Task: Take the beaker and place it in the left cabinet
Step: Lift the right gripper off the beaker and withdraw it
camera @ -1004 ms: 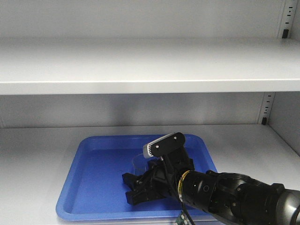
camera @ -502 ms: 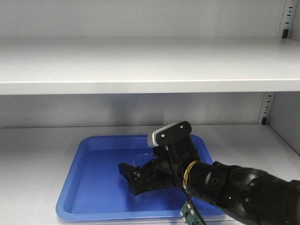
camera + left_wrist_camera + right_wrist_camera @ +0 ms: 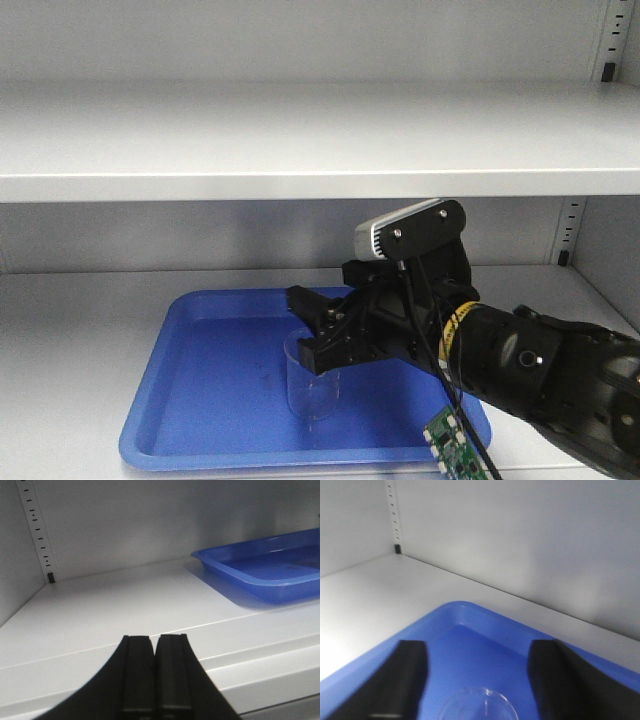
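The beaker [image 3: 312, 379] stands upright in the blue tray [image 3: 190, 395], lower centre of the front view. The right gripper [image 3: 318, 335], jaws wide, hovers at its rim; a careless exit could clip and topple it. The left gripper [image 3: 155, 672] is closed, empty

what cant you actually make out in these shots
- Beaker rim: in the front view the right gripper covers its back edge, so contact is unclear.
- Beaker body: the right wrist view's bottom edge cuts it off, leaving only a blurred rim.
- Blue tray right back corner: hidden by the arm in the front view.
- Left gripper: only its closed fingertips show in the left wrist view.
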